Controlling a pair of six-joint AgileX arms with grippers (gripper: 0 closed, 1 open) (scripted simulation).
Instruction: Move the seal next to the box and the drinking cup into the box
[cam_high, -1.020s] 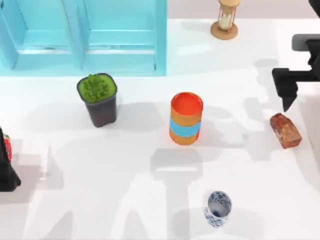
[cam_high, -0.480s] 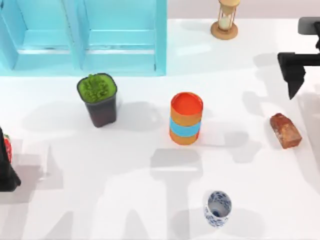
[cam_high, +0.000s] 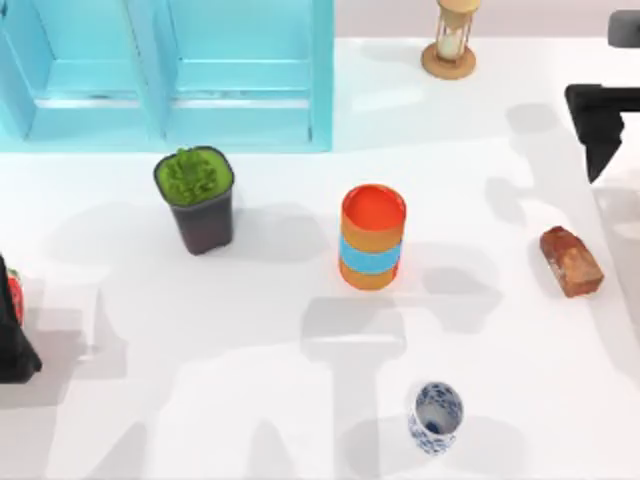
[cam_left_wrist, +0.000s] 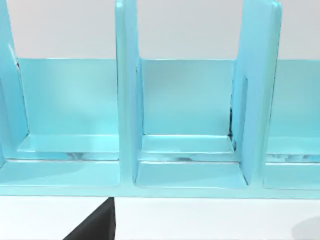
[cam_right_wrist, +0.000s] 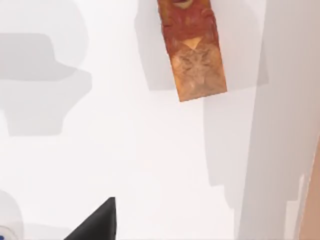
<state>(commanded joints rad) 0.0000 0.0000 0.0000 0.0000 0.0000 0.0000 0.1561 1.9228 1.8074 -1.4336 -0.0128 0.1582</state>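
Note:
The seal (cam_high: 571, 261), a reddish-brown mottled block, lies flat on the white table near the right edge, and in the right wrist view the seal (cam_right_wrist: 192, 50) lies bare with nothing touching it. My right gripper (cam_high: 598, 168) hangs open above the table, beyond the seal toward the far right; one black fingertip (cam_right_wrist: 100, 222) shows. The drinking cup (cam_high: 435, 417), white with a blue pattern, stands upright at the front, right of centre. The light blue box (cam_high: 170, 70) with upright dividers sits at the far left, and the left wrist view faces the box (cam_left_wrist: 185, 100). My left gripper (cam_high: 10, 330) stays parked at the left edge, open.
An orange cylinder with a blue band (cam_high: 372, 237) stands mid-table. A dark pot with a green plant (cam_high: 196, 198) sits in front of the box. A wooden hourglass (cam_high: 450, 40) stands at the far edge, right of the box.
My right gripper has drawn back from just above the seal toward the far right corner. The seal, cup and left arm have not moved.

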